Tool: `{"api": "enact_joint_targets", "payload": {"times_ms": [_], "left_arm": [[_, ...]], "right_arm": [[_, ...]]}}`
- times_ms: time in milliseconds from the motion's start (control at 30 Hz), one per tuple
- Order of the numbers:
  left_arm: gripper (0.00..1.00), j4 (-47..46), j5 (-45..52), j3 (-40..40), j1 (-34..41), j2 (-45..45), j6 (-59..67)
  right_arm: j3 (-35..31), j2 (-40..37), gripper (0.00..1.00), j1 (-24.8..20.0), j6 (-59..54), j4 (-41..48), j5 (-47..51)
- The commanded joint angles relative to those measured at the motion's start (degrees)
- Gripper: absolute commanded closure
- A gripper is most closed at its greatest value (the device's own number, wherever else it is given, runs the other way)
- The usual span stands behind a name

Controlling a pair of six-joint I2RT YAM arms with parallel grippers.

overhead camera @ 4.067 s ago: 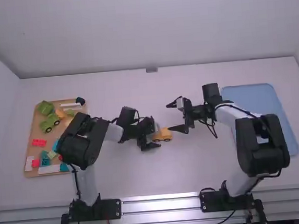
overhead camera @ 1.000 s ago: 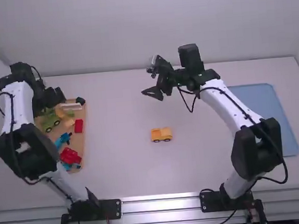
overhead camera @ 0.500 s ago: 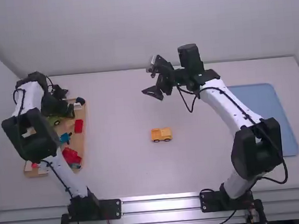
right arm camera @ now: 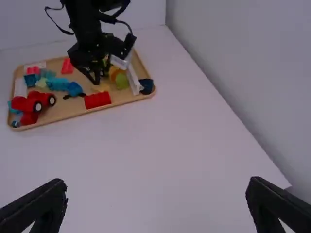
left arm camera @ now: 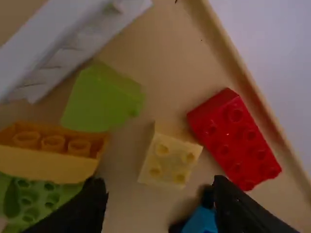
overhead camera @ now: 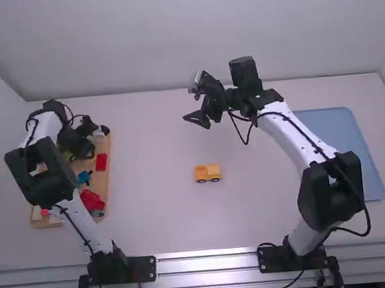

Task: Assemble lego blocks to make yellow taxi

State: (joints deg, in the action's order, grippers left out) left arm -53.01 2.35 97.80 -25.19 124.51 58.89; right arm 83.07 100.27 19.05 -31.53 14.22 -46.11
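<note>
The yellow vehicle body point(overhead camera: 207, 173) stands on wheels at the middle of the table. Over the wooden tray's far part is my left gripper point(overhead camera: 86, 141), hiding some blocks there. In the left wrist view that gripper point(left arm camera: 159, 187) is open above a pale yellow block point(left arm camera: 171, 160) with four studs, nothing held. An orange-yellow block point(left arm camera: 48, 155) sits on a green piece beside it. Beyond the vehicle, my right gripper point(overhead camera: 190, 105) hangs over the far middle; in the right wrist view the gripper point(right arm camera: 156, 187) is wide open, with bare table between its fingers.
The wooden tray point(right arm camera: 80, 113) also holds a red block point(left arm camera: 235, 138), a green sloped block point(left arm camera: 103, 97), white long pieces point(left arm camera: 63, 48), blue pieces point(overhead camera: 84, 177) and a red wheeled piece point(overhead camera: 91, 200). A blue tray point(overhead camera: 365, 149) lies at the right.
Both grippers were beside the yellow vehicle; the left has gone to the tray and lately shifted slightly right and nearer. The right has moved farther out, then stayed still.
</note>
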Motion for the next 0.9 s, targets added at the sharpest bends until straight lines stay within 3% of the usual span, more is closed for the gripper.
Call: {"api": "enact_joint_targets", "payload": {"times_ms": [0,500,667,867], "left_arm": [[0.42,1.4,-1.6,-2.1,0.3,0.3,2.5],[0.54,13.1,-1.8,-11.1,0.4,0.3,3.9],[0.76,12.7,-2.0,-10.5,0.4,0.3,1.3],[0.72,8.8,-1.7,-4.8,0.4,0.3,-6.2]], "right_arm": [[0.5,-0.5,0.01,-0.3,0.0,-0.3,-0.3],[0.5,-0.5,0.01,-0.3,0.0,-0.5,-0.1],[0.5,-0.5,0.01,-0.3,0.0,-0.9,-0.1],[0.5,-0.5,0.01,-0.7,0.0,-1.6,-0.1]]}}
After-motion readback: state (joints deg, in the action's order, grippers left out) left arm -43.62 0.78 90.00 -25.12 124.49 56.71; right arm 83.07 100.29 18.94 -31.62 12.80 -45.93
